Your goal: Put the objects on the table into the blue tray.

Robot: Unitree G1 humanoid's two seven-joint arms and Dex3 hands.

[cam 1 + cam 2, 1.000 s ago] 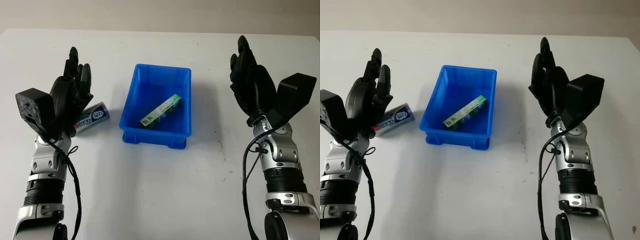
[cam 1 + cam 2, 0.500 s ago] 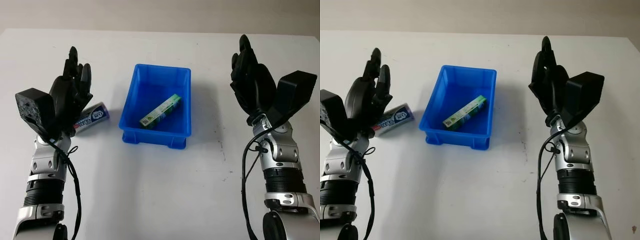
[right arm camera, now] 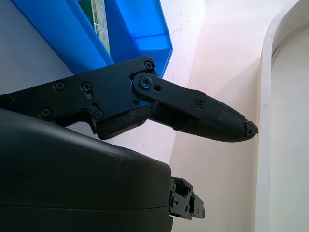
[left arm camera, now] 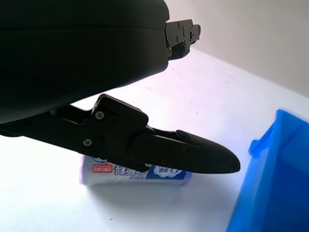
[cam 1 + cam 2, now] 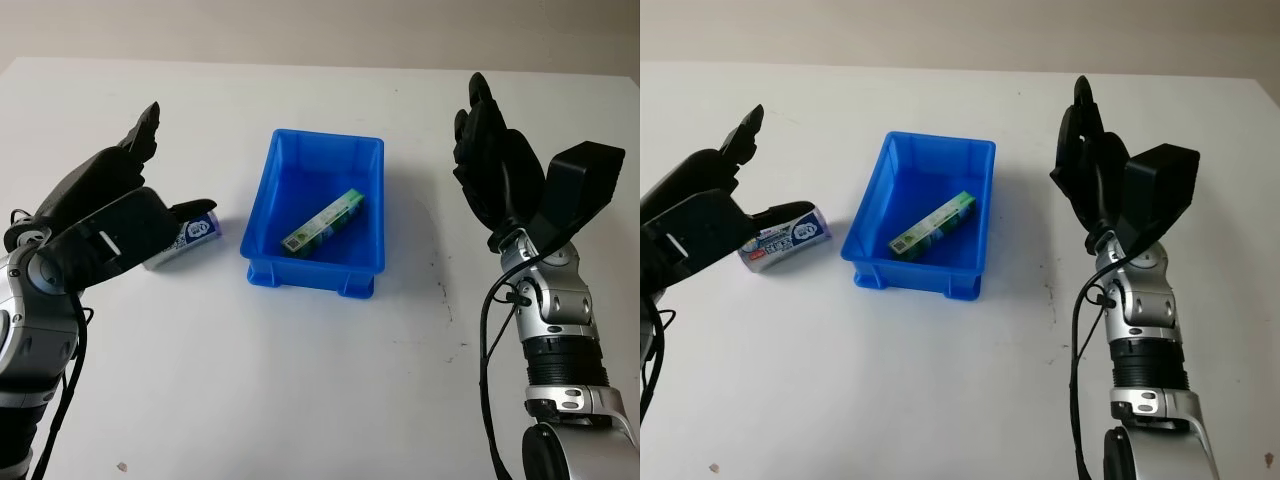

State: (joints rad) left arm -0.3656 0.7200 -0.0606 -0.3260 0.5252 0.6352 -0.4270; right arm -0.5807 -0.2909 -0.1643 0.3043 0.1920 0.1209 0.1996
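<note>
Your left hand (image 5: 105,215) is at the left of the table (image 5: 300,400), tipped over so its palm faces right toward the tray. It is open and grips nothing: one long finger (image 5: 145,130) points up and to the far side, and a lower finger (image 5: 190,209) reaches right across the can. In the left wrist view that lower finger (image 4: 193,154) crosses just in front of the can; you cannot tell from any view whether it touches.

The can (image 5: 790,232) lies on its side on the white table, just right of your left hand and just left of the tray. It is silver with a blue label and a red patch at one end, and it points to the far right. It is outside the tray and nothing holds it.

The blue tray (image 5: 365,205) sits at the middle of the table. A green pack (image 5: 322,221) lies flat in it, slanted from near left to far right.

Your right hand (image 5: 495,165) is raised at the right, well apart from the tray. It is open and holds nothing, with its fingers pointing to the far side. In the right wrist view one finger (image 3: 212,118) reaches out past the tray's corner (image 3: 145,34).
</note>
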